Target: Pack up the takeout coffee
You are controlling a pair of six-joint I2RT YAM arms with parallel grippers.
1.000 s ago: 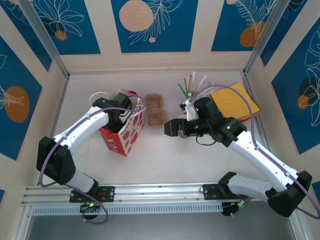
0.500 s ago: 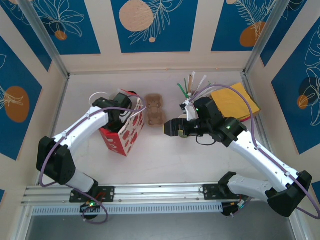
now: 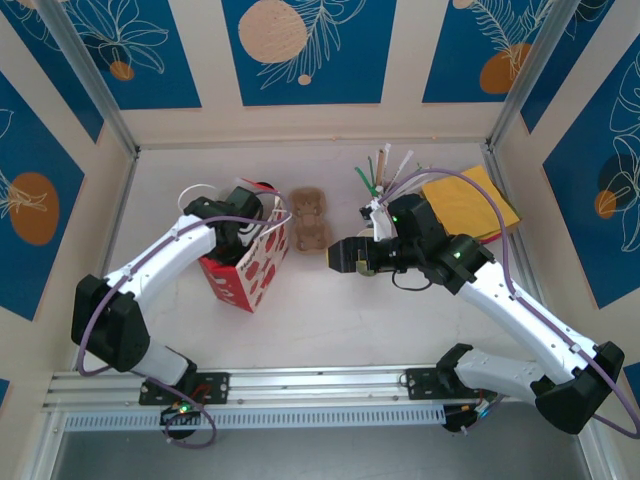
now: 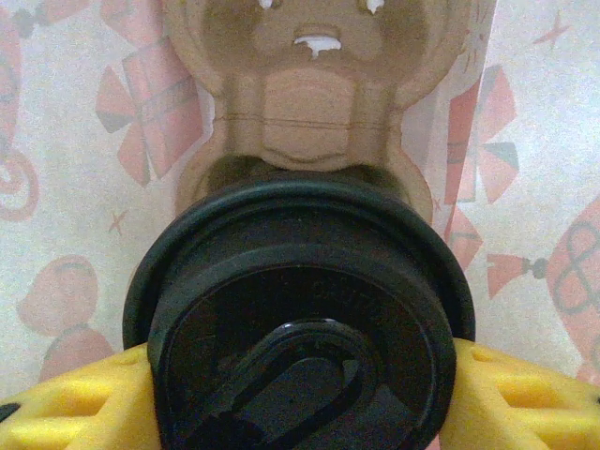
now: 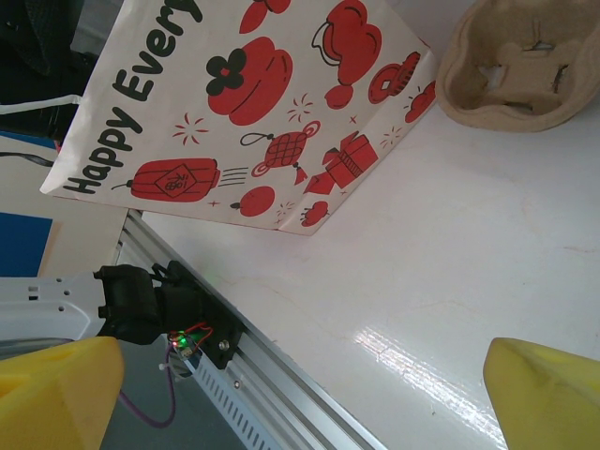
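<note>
Where the red-and-white gift bag [image 3: 240,280] stands on the table [image 3: 330,320], the left arm reaches down into the bag's open mouth. Its claw [image 4: 300,408] is clamped on the takeout coffee [image 4: 300,309]. In the left wrist view the yellow fingers [image 4: 66,408] press against either side of the cup's round black lid, which faces the camera; the cup's body beneath is hidden. Around the lid the bag's pale paper shows with red print coming faintly through, so the coffee is between the bag's walls, though how deep I cannot tell. A brown pulp shape [image 4: 319,103] shows just beyond the lid. A brown pulp cup holder [image 3: 310,222] lies on the table just to the right of the bag, and I cannot tell whether the two are the same piece. Further right of the bag, past the holder, the right claw [image 3: 338,256] hangs over bare table, pointing toward the bag, its fingers wide apart with nothing between them. Well to the right of the bag lie a yellow envelope [image 3: 480,205] and a bundle of straws [image 3: 385,165].
</note>
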